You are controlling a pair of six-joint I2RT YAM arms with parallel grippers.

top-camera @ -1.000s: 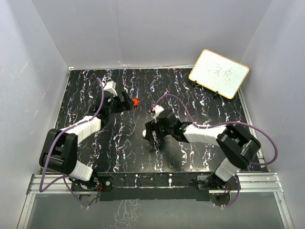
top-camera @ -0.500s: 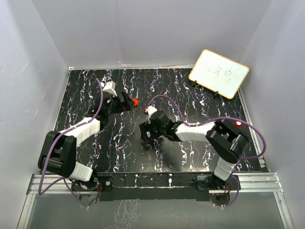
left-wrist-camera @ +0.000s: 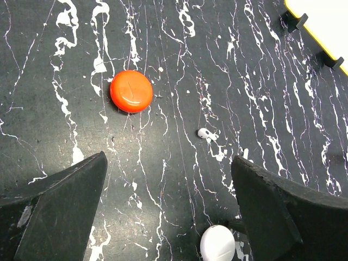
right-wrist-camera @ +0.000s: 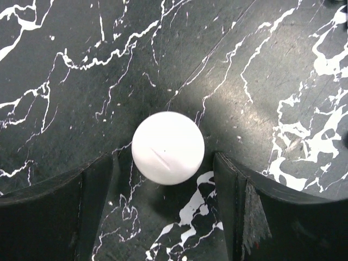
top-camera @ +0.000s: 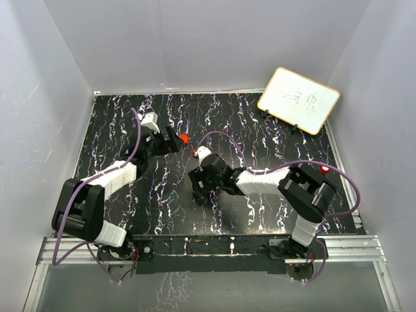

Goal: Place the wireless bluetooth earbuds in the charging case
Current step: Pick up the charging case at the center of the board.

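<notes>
Robot lab test cell. Plain pale grey panel walls (top-camera: 214, 45) boxing in black, white-veined marble-pattern tabletop (top-camera: 260, 130) on three sides. Silver slotted aluminium rail (top-camera: 354, 245) along near edge, two black-and-white robot arms (top-camera: 114, 175) bolted side by side. Purple cables (top-camera: 139, 130) looped over them. Small wood-framed handwritten whiteboard (top-camera: 298, 99) propped at far right corner.

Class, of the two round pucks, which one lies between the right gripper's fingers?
The white puck, flanked by the open right gripper without being clamped; the red puck lies ahead of the left gripper instead.
</notes>
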